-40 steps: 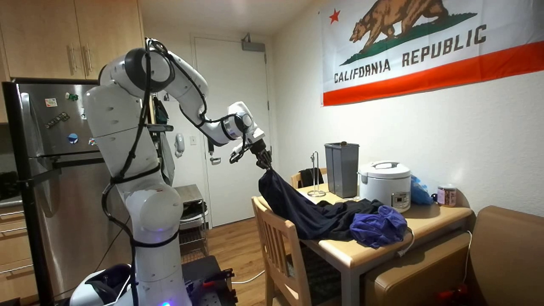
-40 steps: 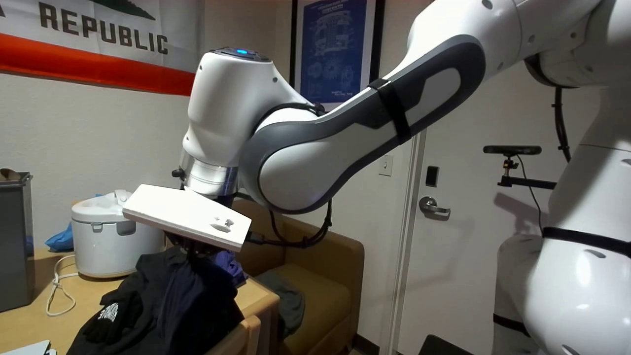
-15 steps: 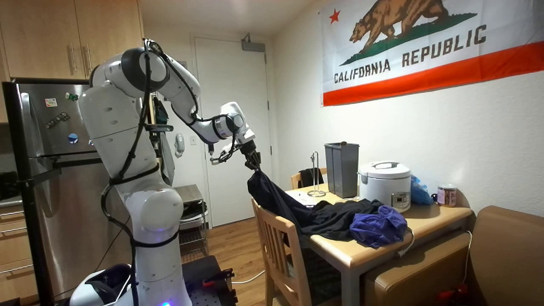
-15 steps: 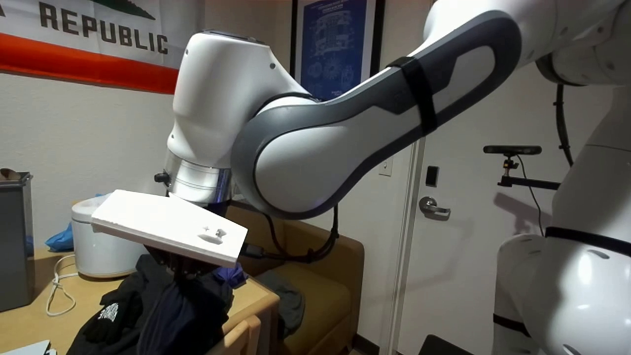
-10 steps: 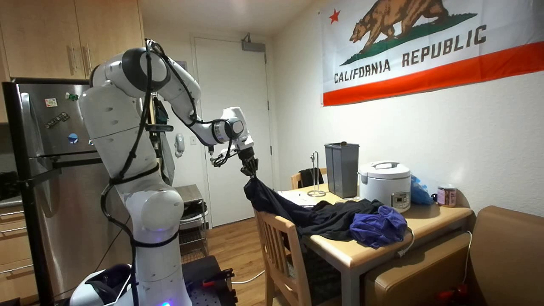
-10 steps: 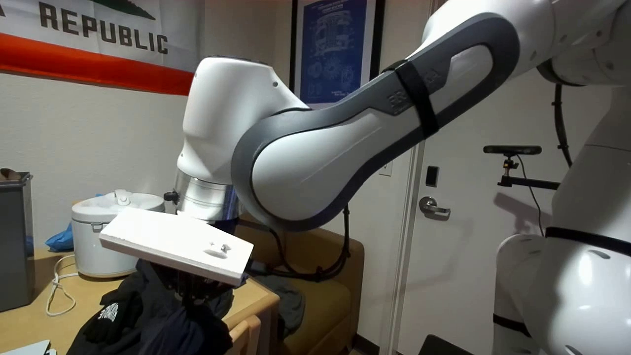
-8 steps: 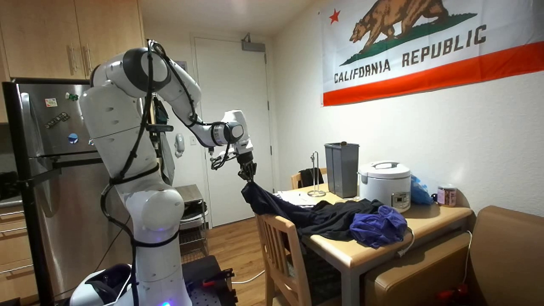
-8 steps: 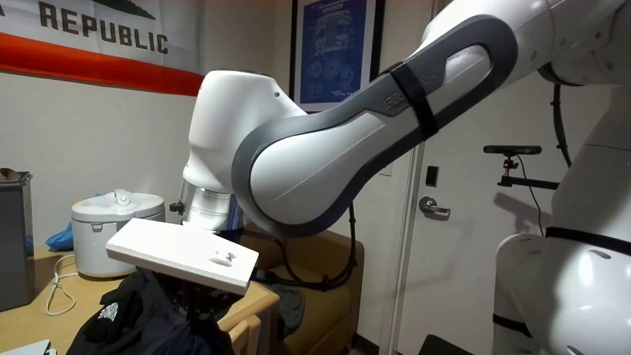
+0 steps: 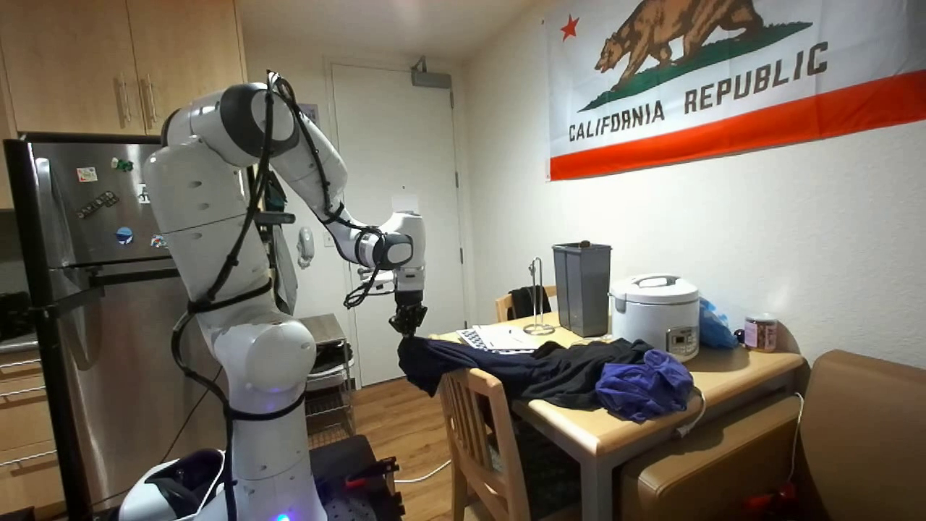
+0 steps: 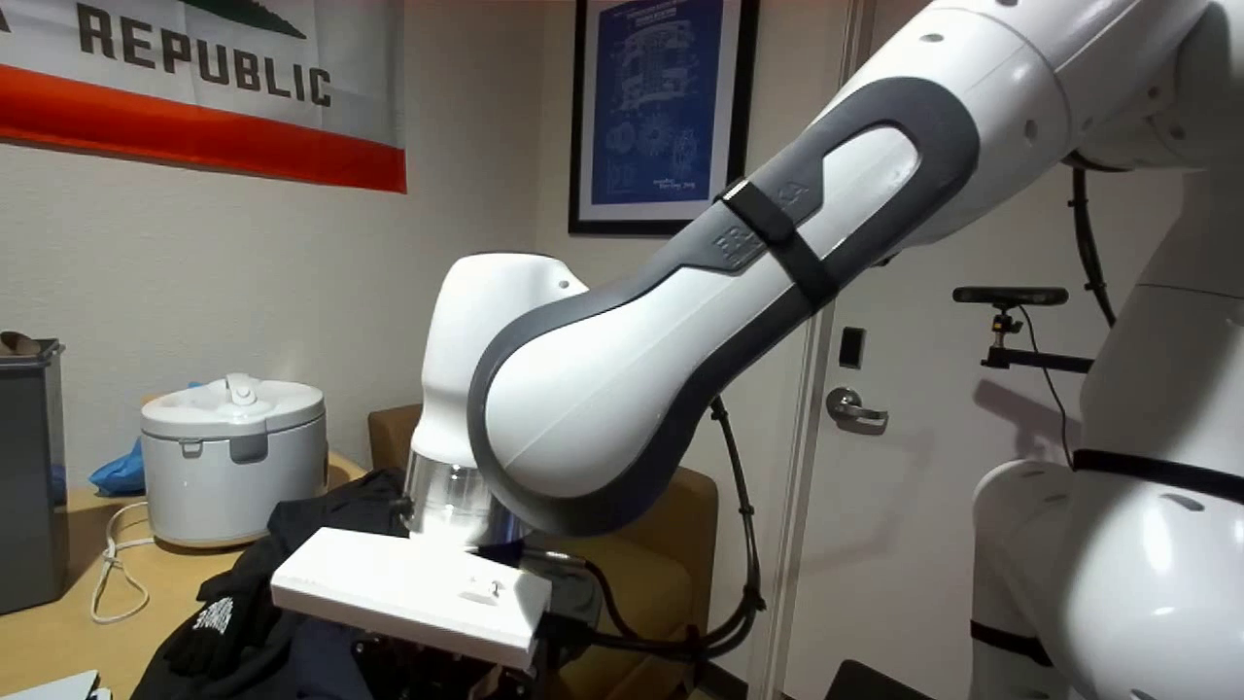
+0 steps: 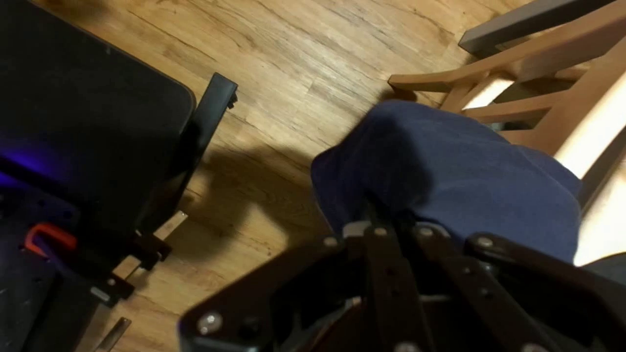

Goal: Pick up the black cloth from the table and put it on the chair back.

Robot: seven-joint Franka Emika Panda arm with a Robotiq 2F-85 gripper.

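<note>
The cloth [image 9: 499,364] is dark navy, rumpled, drooping; the gripper [image 9: 408,333] pinches its end.

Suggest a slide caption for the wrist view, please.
The hand grips a navy cloth that partly hides a slatted wooden chair, above a wood-plank floor.

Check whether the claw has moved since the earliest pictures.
Yes, down and toward the picture's left. Against the door in an exterior view, the claw has gone from near the door's right edge to about midway across, and lower.
</note>
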